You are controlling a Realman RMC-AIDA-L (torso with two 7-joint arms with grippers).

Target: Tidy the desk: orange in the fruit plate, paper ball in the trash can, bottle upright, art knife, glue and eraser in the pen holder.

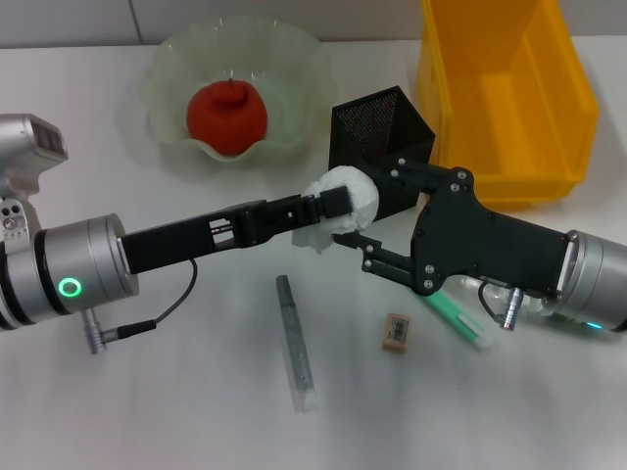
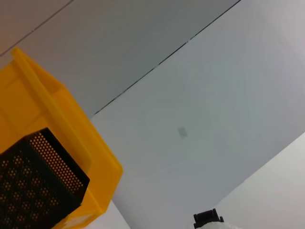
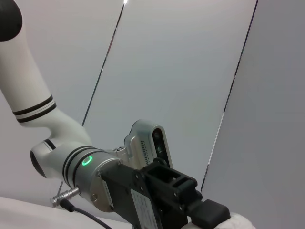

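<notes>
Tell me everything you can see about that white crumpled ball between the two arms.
The paper ball is a crumpled white wad, roughly round and creased. It is held above the desk in front of the pen holder, clamped by the left pincer. The right pincer sits just below, at its edge; whether that one touches it is unclear.

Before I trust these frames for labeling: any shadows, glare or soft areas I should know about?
Head view: even light, soft shadows under both arms, the glue stick and eraser; no harsh glare. Left wrist view: mostly wall, trash can sharp. Right wrist view: paper ball cropped at the edge.
</notes>
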